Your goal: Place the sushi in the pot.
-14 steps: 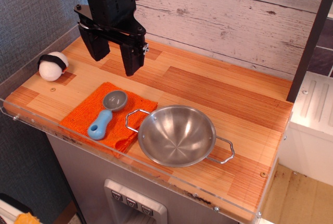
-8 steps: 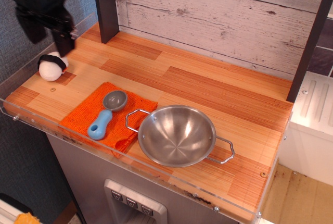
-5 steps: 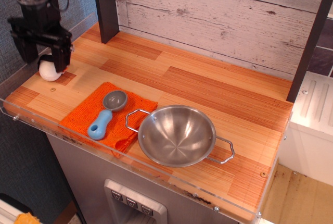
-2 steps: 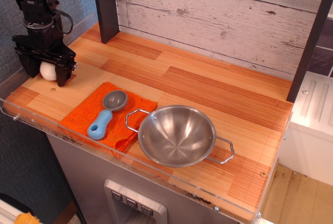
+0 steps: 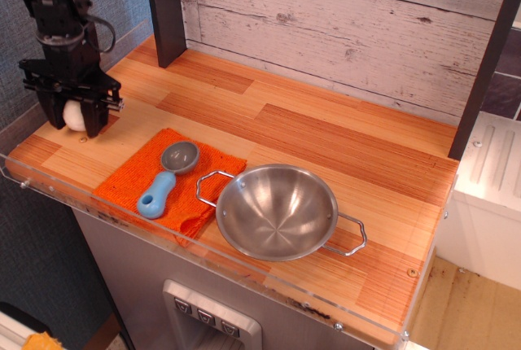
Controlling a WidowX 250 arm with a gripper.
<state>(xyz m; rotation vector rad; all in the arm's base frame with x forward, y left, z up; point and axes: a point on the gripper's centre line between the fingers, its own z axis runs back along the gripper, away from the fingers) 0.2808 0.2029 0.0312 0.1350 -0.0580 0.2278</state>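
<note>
The sushi (image 5: 73, 115) is a white ball at the far left of the wooden counter, and only its white middle shows. My black gripper (image 5: 72, 119) is down over it, one finger on each side, shut on the sushi, which is at counter level. The black band is hidden by the gripper. The pot (image 5: 277, 210), a shiny steel bowl with two wire loop handles, stands empty near the front edge, well to the right of the gripper.
An orange cloth (image 5: 167, 182) lies between sushi and pot, with a blue-handled grey scoop (image 5: 168, 177) on it. A clear rail (image 5: 122, 221) runs along the front edge. A dark post (image 5: 166, 10) stands at the back left, another post (image 5: 487, 61) at the right.
The gripper swung from the counter's middle to the far left, came down around the sushi, and its fingers have drawn in against the ball. Pot, cloth and scoop stayed put.
</note>
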